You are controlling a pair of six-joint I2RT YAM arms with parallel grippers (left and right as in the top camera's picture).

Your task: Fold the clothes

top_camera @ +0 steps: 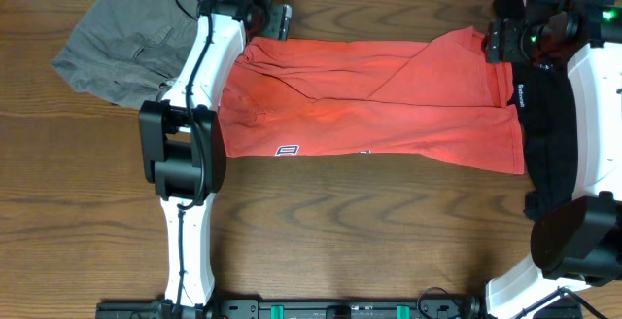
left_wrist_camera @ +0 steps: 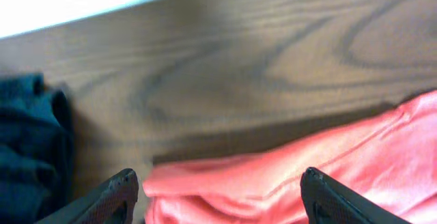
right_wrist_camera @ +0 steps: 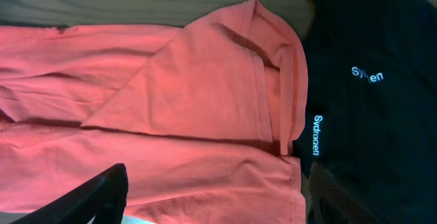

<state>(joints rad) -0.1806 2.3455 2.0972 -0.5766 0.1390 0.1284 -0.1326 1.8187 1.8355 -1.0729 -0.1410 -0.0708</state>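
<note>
The coral-red T-shirt (top_camera: 369, 105) lies folded into a long band across the table, with white chest lettering (top_camera: 288, 149) peeking out at its near edge. My left gripper (top_camera: 275, 21) hovers open over the shirt's far left corner; in the left wrist view its fingers (left_wrist_camera: 116, 198) straddle that corner (left_wrist_camera: 273, 183) without touching it. My right gripper (top_camera: 501, 33) is open above the shirt's far right end, where a sleeve (right_wrist_camera: 198, 80) is folded over. Nothing sits between its fingertips (right_wrist_camera: 89, 200).
Grey-khaki shorts (top_camera: 121, 42) lie bunched at the far left. A black shirt (top_camera: 546, 134) with pale blue lettering (right_wrist_camera: 318, 134) lies along the right end of the red shirt, partly under my right arm. The shorts sit left of the left gripper.
</note>
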